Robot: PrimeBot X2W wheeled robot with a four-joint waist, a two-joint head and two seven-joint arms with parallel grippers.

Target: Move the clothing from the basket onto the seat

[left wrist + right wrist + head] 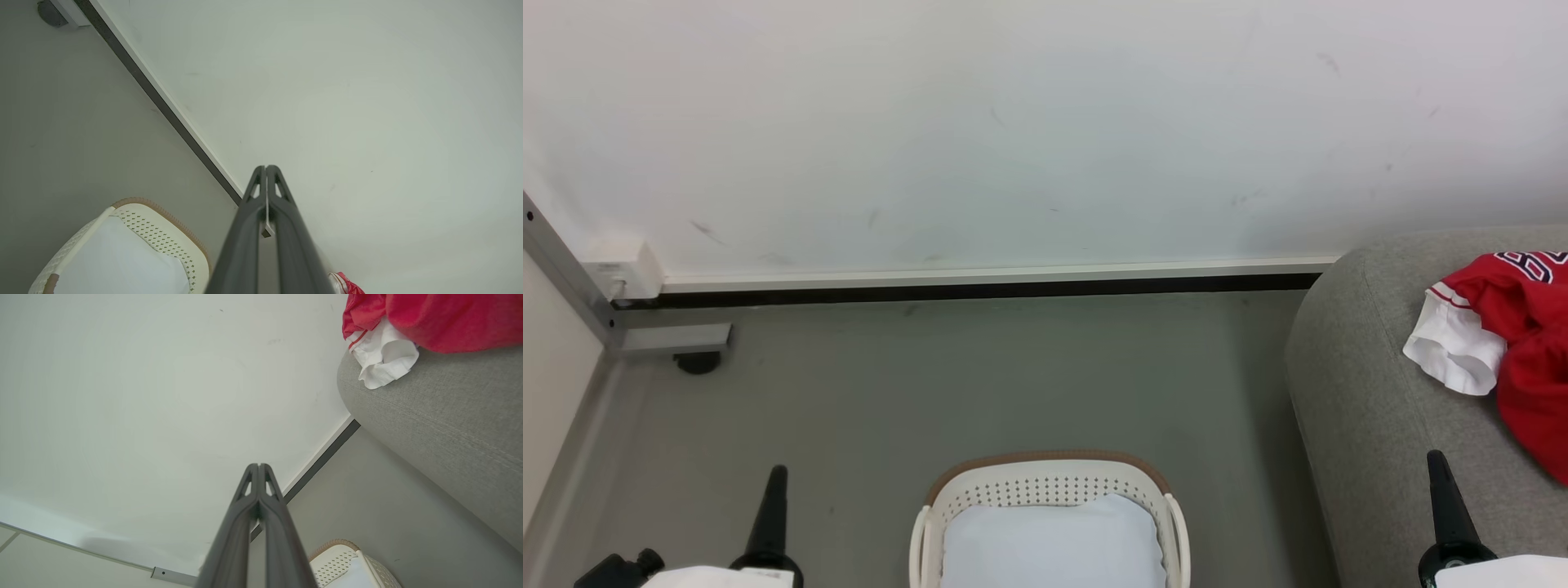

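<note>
Red clothing (1523, 335) with white trim lies bunched on the grey seat (1372, 408) at the right; it also shows in the right wrist view as clothing (441, 318) on the seat (449, 420). The white basket (1045, 482) with a brown rim stands on the floor at the bottom centre, holding just its pale liner. My left gripper (778, 474) points up left of the basket, shut and empty, as the left gripper (266, 167) shows up close. My right gripper (1435, 459) rises in front of the seat, its fingers closed on nothing, seen again as the right gripper (259, 465).
A white wall (1045, 131) with a dark skirting strip (980, 287) runs behind the grey floor (980, 376). A metal frame post with a small white box (625, 269) and a black foot (697, 361) stands at the far left corner.
</note>
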